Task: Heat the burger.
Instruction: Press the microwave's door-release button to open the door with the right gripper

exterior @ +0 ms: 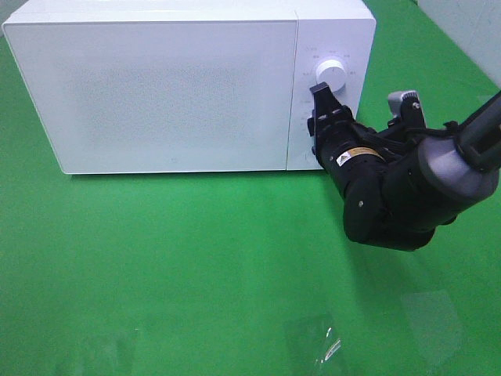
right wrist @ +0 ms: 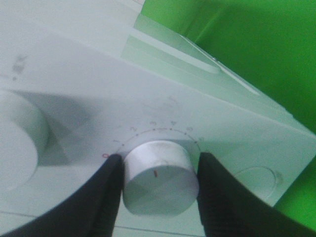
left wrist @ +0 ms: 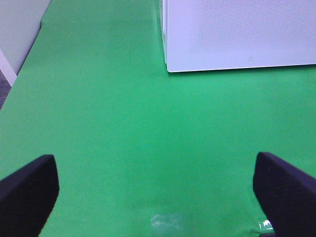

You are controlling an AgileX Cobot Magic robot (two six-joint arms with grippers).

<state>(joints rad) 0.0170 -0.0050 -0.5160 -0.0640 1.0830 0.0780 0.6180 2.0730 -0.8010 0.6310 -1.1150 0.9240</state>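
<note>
Only the right wrist view shows the right end effector (right wrist: 160, 163) pinching the lower dial (right wrist: 159, 181) of the microwave (exterior: 156, 86), while the left end effector (left wrist: 155, 192) hangs spread above the counter (left wrist: 123, 123).

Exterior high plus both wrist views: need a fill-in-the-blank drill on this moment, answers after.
1. The right gripper grips a white ____ on the microwave.
2. The microwave's door is ____.
3. The left gripper hangs ____ above the table, holding nothing.
4. The table's cover is ____ in colour.
Missing words: knob; closed; open; green.
</note>
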